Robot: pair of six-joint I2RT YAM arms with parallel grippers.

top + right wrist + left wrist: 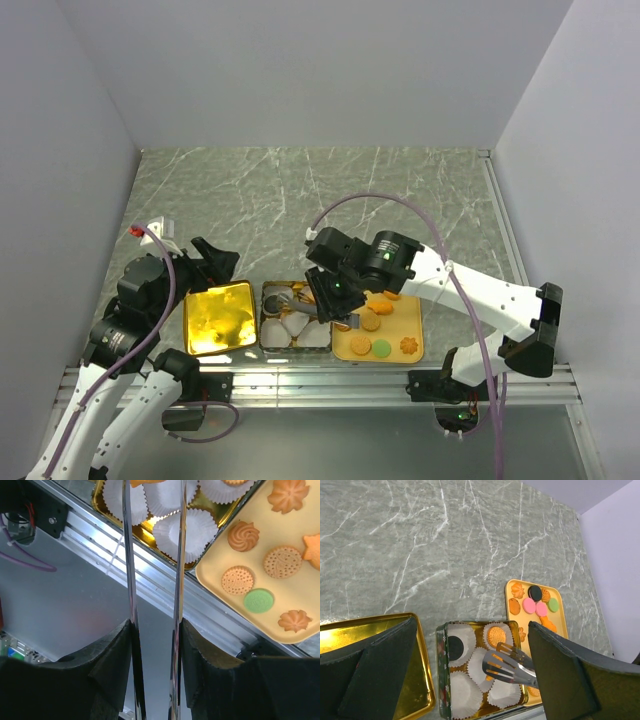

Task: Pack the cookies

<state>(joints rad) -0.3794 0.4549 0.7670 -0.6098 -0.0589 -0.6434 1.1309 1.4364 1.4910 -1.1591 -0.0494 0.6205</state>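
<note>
Orange cookie (147, 482) sits between tongs (178, 555) tips beyond right hand (156, 635).

Gold lid (218, 318), cup-lined tin (440, 672), yellow tray (403, 325), metal tongs (519, 670).

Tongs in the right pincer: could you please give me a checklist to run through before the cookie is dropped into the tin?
1. Right pincer shut on tongs: ok.
2. Orange cookie gripped between the tong tips: ok.
3. Tips above the tin: ok.
4. Paper cup under the tips empty: cannot tell, the tongs cover it.
5. Left pincer open and off the tin, by the gold lid: ok.
</note>
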